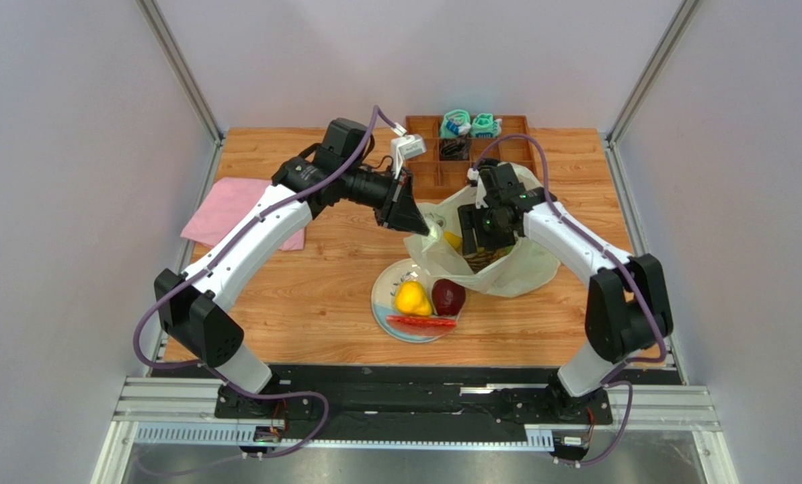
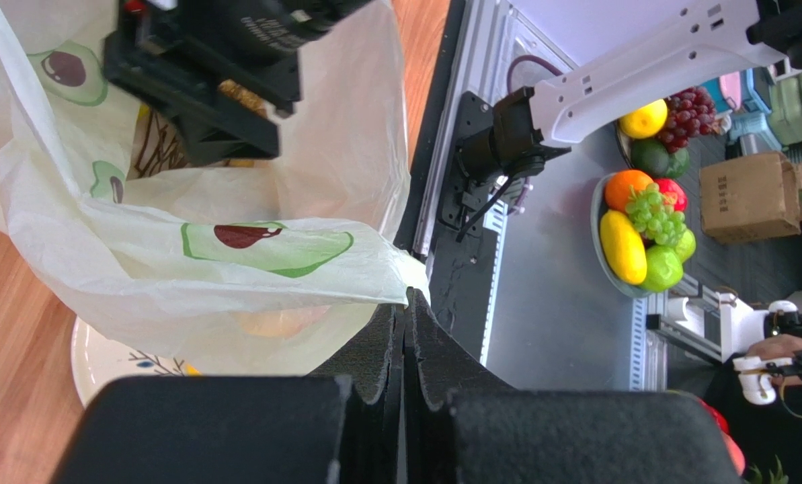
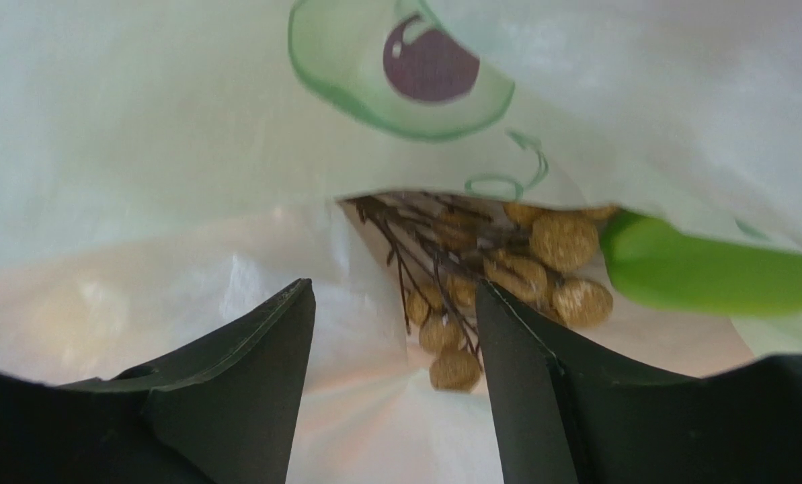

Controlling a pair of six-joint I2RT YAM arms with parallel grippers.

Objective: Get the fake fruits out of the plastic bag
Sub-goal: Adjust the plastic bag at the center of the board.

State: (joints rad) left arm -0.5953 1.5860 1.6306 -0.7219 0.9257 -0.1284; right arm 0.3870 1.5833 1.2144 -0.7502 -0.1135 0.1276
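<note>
The pale yellow-green plastic bag (image 1: 521,270) with avocado prints lies right of centre, its mouth held up. My left gripper (image 1: 416,220) is shut on the bag's rim (image 2: 379,270), its jaws pressed together. My right gripper (image 1: 481,242) reaches into the bag's mouth and is open (image 3: 395,292), holding nothing. Just beyond its fingers, inside the bag, lie a bunch of small tan round fruits on dark twigs (image 3: 536,262) and a green piece (image 3: 713,274). A yellow pear (image 1: 411,297), a dark red round fruit (image 1: 448,295) and a red slice (image 1: 421,323) lie on the plate (image 1: 385,292).
A brown wooden tray (image 1: 430,176) with teal and black small items (image 1: 470,124) stands at the back, just behind the bag. A pink folded cloth (image 1: 235,210) lies at the left. The plate sits partly under the bag's near edge.
</note>
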